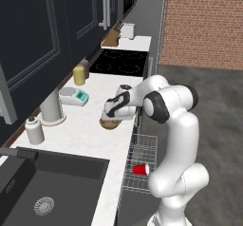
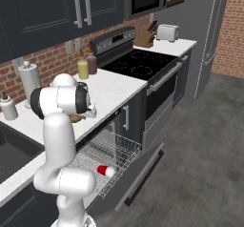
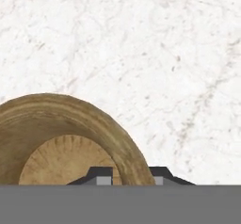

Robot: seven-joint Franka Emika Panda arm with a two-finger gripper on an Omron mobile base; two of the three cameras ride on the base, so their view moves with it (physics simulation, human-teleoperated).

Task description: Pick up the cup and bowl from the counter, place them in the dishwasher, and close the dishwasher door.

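The tan wooden bowl (image 1: 109,123) (image 3: 61,124) sits on the white counter (image 1: 90,130) near its front edge. My gripper (image 1: 113,118) (image 3: 130,176) is down on it, shut on the bowl's rim: one fingertip (image 3: 101,173) stands inside the bowl, the other outside. In the right base view the bowl (image 2: 76,118) is mostly hidden behind my arm. The red cup (image 1: 141,169) (image 2: 102,170) lies on its side in the pulled-out grey wire rack (image 2: 119,147) of the dishwasher. The dishwasher door (image 2: 143,173) hangs open below the rack.
On the counter behind the bowl are a small scale (image 1: 74,96), a paper towel roll (image 1: 51,107), a white bottle (image 1: 34,130) and a yellow jar (image 1: 79,75). The black sink (image 1: 47,192) lies to the left, the black cooktop (image 1: 118,62) farther along.
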